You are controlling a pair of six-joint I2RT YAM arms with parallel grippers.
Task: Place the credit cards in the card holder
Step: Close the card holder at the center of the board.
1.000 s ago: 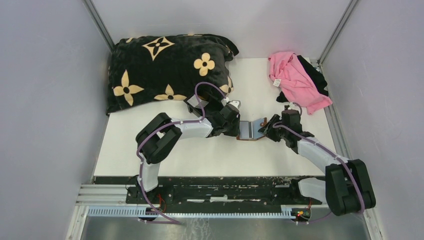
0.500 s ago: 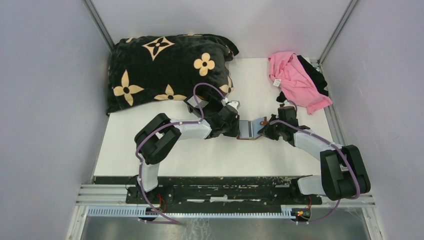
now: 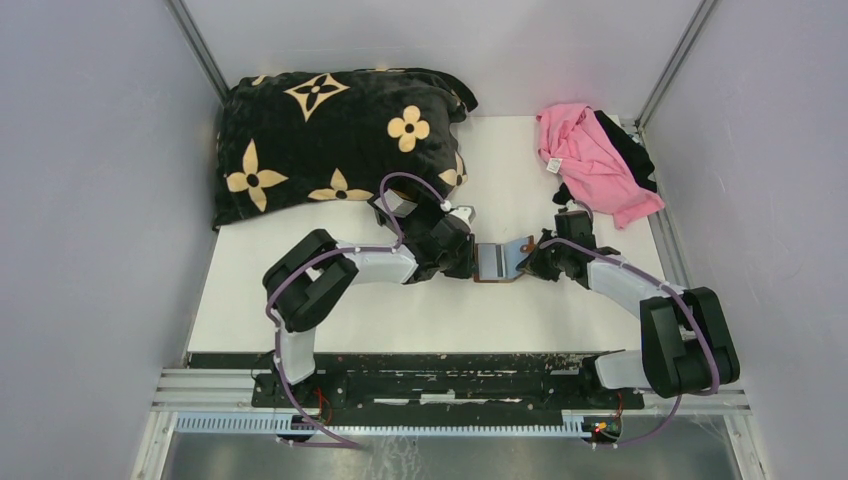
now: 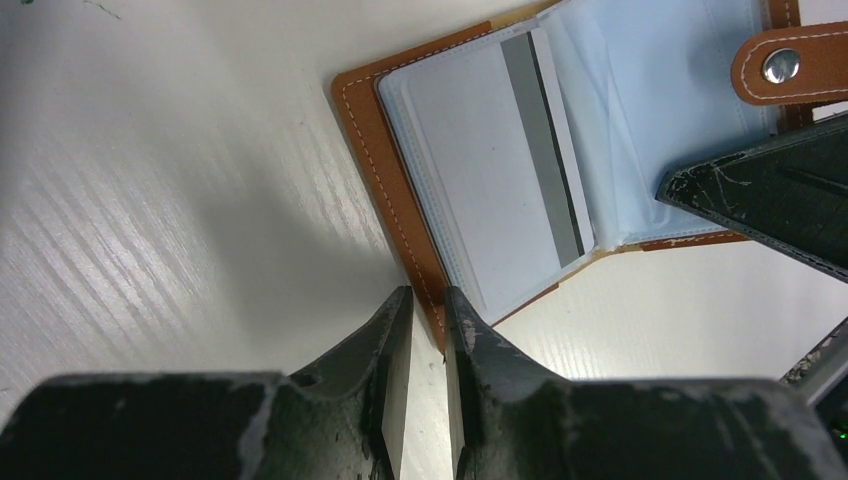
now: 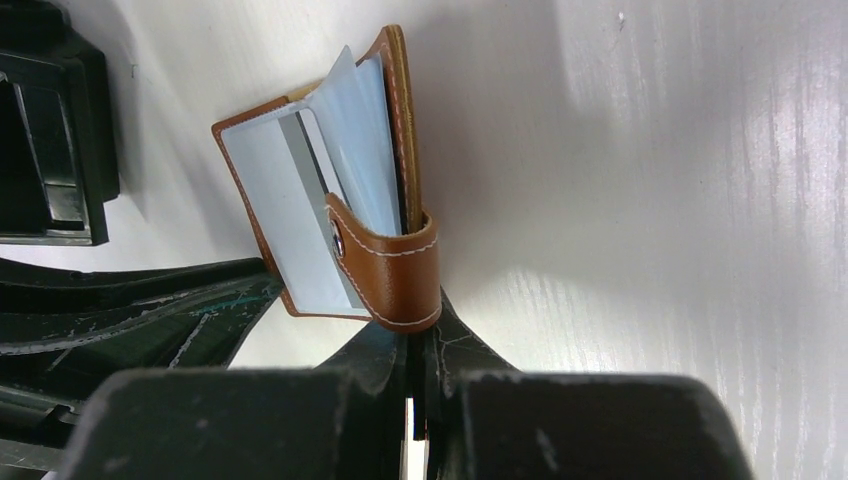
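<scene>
At mid-table, left pincer (image 4: 428, 302) and right pincer (image 5: 415, 345) each clamp one card holder (image 4: 362, 125), one credit card (image 4: 470, 170) inside.

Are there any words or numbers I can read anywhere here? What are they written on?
No text can be read anywhere.
Card in the card holder: plain white face with a grey stripe, no print showing.
White tag on the pink cloth: too small to read.
Black blanket: only tan flower shapes, no letters.

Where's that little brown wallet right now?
In the top view, the card holder sits open mid-table, gripped at either end by the left gripper and the right gripper.
</scene>
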